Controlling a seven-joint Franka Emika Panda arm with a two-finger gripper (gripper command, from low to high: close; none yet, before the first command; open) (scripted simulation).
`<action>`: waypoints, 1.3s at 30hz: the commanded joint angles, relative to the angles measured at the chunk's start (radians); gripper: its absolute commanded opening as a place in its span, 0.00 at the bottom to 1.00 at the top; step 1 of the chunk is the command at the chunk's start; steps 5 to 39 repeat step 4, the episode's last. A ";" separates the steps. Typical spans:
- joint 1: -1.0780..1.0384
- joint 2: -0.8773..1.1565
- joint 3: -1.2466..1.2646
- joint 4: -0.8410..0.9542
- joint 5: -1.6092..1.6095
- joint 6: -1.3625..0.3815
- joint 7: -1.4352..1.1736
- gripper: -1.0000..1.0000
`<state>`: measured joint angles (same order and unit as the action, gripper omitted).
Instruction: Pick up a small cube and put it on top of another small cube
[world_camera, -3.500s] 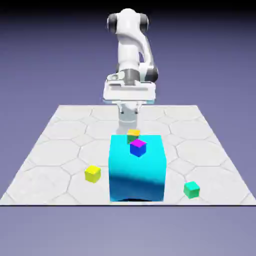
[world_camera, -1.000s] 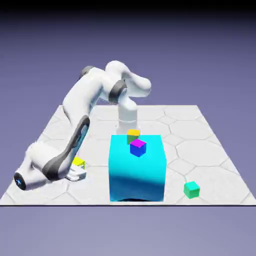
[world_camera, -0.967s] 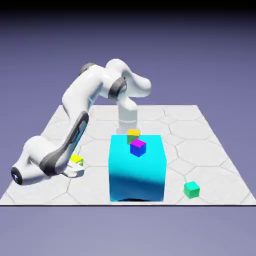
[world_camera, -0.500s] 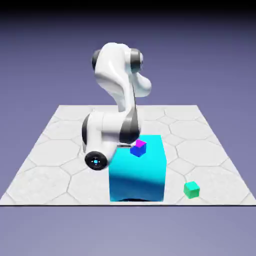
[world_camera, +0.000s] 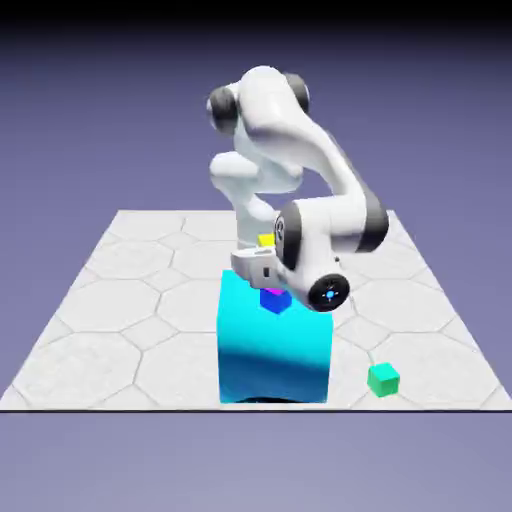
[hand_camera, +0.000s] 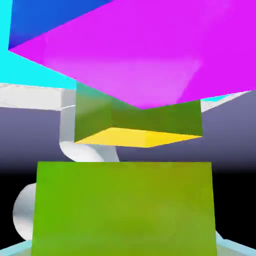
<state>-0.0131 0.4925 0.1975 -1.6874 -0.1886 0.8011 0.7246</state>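
My gripper (hand_camera: 125, 245) is clamped on the small yellow cube (hand_camera: 125, 210), large in my hand view; the exterior view shows only a yellow sliver above the cyan block's (world_camera: 275, 350) far edge.

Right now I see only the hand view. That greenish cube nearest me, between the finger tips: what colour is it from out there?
Observer: In the exterior view, the cube shows a bright yellow face.
Visitor: Are there any cubes I can't see?
Observer: Yes, a teal-green cube on the table, off to the exterior view's right of the big cyan block.
Visitor: And how big is that block?
Observer: It dwarfs the small cubes, and its front face reaches down nearly to the table's near edge in the picture.
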 joint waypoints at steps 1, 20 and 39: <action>0.024 -0.021 -0.036 -0.036 0.005 0.023 -0.017 0.00; 0.026 -0.022 -0.039 -0.039 0.005 0.025 -0.018 1.00; 0.026 -0.022 -0.039 -0.039 0.005 0.025 -0.018 1.00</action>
